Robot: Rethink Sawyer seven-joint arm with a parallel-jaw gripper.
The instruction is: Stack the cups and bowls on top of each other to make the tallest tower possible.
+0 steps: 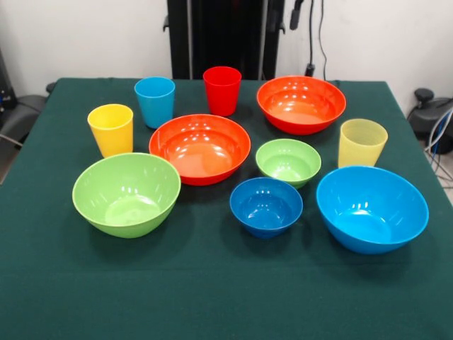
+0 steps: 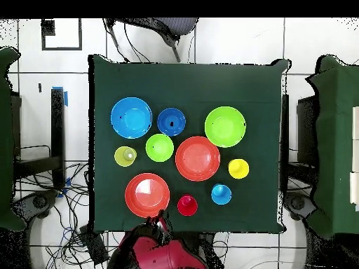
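Observation:
All cups and bowls stand apart and upright on the green tablecloth (image 1: 212, 297); nothing is nested. At the back are a yellow cup (image 1: 111, 129), a light blue cup (image 1: 155, 101), a red cup (image 1: 222, 90) and an orange-red bowl (image 1: 301, 103). A second orange-red bowl (image 1: 200, 148) sits mid-table beside a small green bowl (image 1: 288, 161) and a ribbed pale yellow cup (image 1: 362, 142). The front row holds a big green bowl (image 1: 126, 193), a small dark blue bowl (image 1: 266, 206) and a big blue bowl (image 1: 371, 208). No tower stands. Only the red arm (image 2: 156, 251) shows, drawn back at the table's edge; its gripper is in view.
In the overhead view the red cup (image 2: 187, 205) and one orange-red bowl (image 2: 147, 195) lie closest to the arm. Cables (image 2: 70, 210) trail on the floor beside the table. Another green-covered table (image 2: 336, 140) stands to the right.

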